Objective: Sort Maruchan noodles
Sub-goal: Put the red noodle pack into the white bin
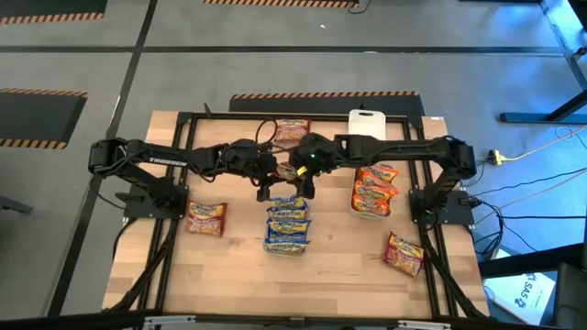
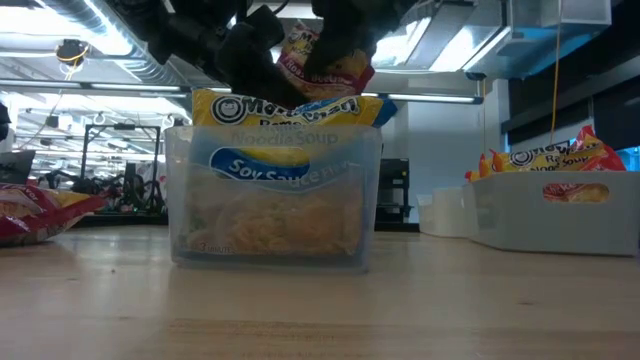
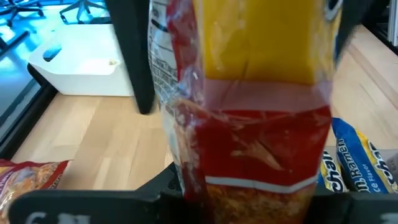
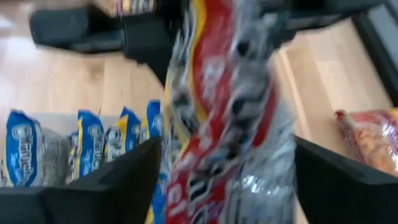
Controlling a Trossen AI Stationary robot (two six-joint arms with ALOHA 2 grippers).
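High view shows both arms meeting over the middle of the light wooden table. Between them hangs one dark red and yellow plastic ramen packet. The left gripper and the right gripper both seem to touch it, and each wrist view shows the packet between that arm's own dark fingers. So I judge the step to be a handover, or a two-handed hold, of a red packet in the air. The left gripper clamps it; the right is still closing.

Just below stands the clear plastic rectangular container full of blue-and-yellow packets. A white rectangular bin to the right holds orange-and-yellow packets. Three other red packets lie loose: one near the left arm's base, one at the front right, one at the back.

The next move probably needs one gripper to let go cleanly, then a carry to a place for red packets. Open wood at the front is free; the container's rim directly below is the edge to avoid.
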